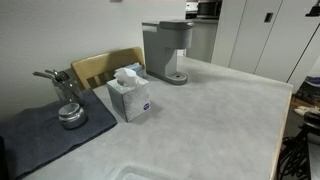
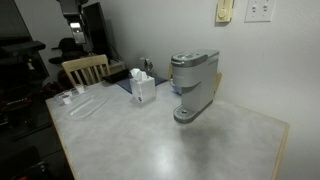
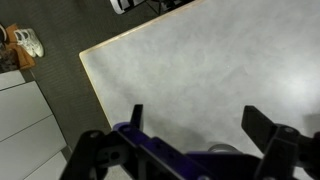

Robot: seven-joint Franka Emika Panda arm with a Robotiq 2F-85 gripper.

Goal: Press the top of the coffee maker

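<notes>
The coffee maker (image 1: 167,50) is a tall grey box with a darker overhanging top and a round silver drip base. It stands at the far side of the grey table in an exterior view and near the wall in an exterior view (image 2: 193,84). My gripper (image 3: 198,125) shows in the wrist view and in an exterior view. Its two dark fingers are spread wide apart with nothing between them, high above the bare tabletop. Only a sliver of a grey round part shows at the bottom edge of the wrist view (image 3: 222,150). The arm shows in an exterior view.
A white tissue box (image 1: 130,96) stands mid-table, also in an exterior view (image 2: 142,88). A small round metal tin sits on a dark mat (image 1: 45,135). A wooden chair (image 1: 105,66) stands behind. The table edge (image 3: 100,85) shows, with shoes on the floor (image 3: 25,42).
</notes>
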